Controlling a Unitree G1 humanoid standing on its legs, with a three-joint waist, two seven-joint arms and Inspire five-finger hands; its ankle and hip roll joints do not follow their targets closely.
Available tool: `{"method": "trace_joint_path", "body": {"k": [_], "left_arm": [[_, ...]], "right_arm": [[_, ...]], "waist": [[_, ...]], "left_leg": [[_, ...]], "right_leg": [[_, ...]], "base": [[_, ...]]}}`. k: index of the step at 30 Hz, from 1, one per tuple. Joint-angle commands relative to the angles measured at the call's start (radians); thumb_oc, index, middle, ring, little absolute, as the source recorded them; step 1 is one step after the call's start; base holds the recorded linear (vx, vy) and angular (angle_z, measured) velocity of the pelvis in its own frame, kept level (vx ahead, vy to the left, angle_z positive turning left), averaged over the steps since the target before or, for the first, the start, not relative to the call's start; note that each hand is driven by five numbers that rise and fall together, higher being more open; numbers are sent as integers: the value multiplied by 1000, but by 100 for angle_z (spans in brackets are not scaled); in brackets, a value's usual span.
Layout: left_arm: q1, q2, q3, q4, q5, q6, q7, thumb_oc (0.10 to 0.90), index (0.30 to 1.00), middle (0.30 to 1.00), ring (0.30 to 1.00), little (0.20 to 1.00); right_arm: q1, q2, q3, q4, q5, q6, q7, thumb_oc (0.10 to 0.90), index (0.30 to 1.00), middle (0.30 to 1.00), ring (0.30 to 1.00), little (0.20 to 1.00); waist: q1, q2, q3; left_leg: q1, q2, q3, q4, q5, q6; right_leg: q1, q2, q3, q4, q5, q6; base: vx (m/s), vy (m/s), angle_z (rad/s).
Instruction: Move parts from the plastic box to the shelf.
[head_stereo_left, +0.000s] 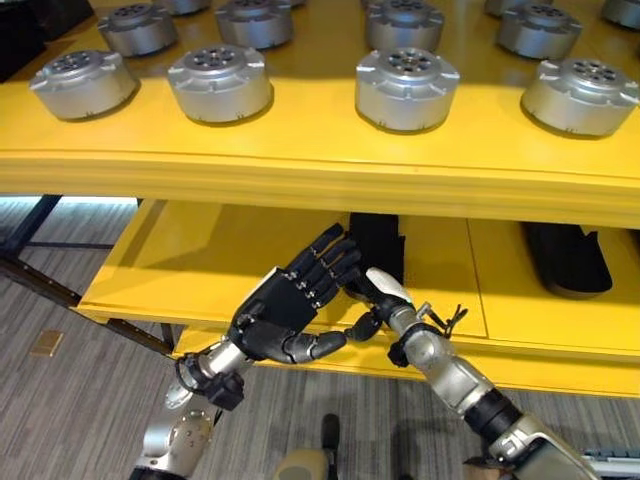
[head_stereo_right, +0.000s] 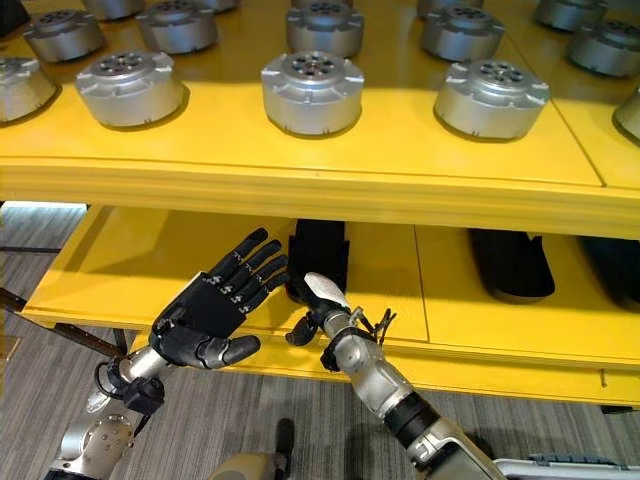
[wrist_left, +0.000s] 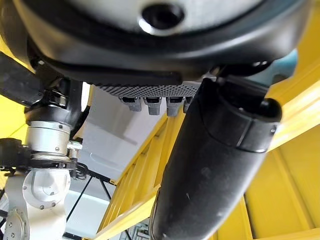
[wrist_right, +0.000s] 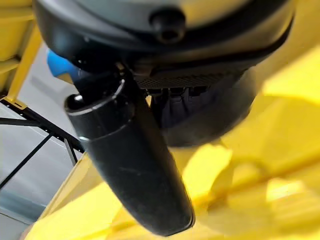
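left hand (head_stereo_left: 283, 310): fingers spread, empty | right hand (head_stereo_left: 375, 292): grip unclear, beside it

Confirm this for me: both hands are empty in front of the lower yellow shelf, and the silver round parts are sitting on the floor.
Not quite. The left hand and right hand are indeed empty in front of the lower shelf, but the silver round parts sit on the top yellow shelf, not on the floor. The left eye view shows them in rows there.

Black objects (head_stereo_right: 511, 263) lie near a grey striped floor (head_stereo_left: 90, 400).
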Motion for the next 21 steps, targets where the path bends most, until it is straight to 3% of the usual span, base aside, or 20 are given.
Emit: {"method": "trace_joint_path", "body": {"k": [1,6,15,18,21], "left_arm": [[-41,-26,-7,-119,-25,-78,-20,900,1000,1000,1000,1000],[-21,-17,2,-118,-43,-97,-43,900,1000,1000,1000,1000],[-23,-8,4,-115,-58,-89,-53,900,1000,1000,1000,1000],[-28,-2,5,-112,-70,-83,-56,900,1000,1000,1000,1000],[-18,3,10,-118,-80,-83,-63,900,1000,1000,1000,1000]], "right_arm": [[-89,-19,-63,-80,-145,-21,-92,900,1000,1000,1000,1000],[-57,-54,-78,-74,-212,8,-111,900,1000,1000,1000,1000],[-64,-82,-93,35,-220,56,-149,900,1000,1000,1000,1000],[-88,-96,-97,99,-219,45,-157,900,1000,1000,1000,1000],[-90,-121,-99,100,-289,-25,-211,900,1000,1000,1000,1000]], "waist": [[10,-5,-53],[5,0,-48],[6,6,-49],[12,9,-52],[14,9,-55]], "left_leg": [[32,26,-14,109,-185,-11],[30,26,-12,109,-184,-10],[33,27,-14,109,-185,-12],[35,26,-18,109,-185,-14],[38,26,-18,108,-185,-14]], "right_leg": [[-128,-12,-14,95,55,-20],[-132,-13,-12,96,55,-19],[-129,-14,-13,96,53,-22],[-126,-15,-18,97,52,-22],[-121,-16,-21,90,54,-22]], "base": [[-21,14,-3],[-11,6,-2],[0,0,0],[12,-1,0],[29,-8,3]]}}
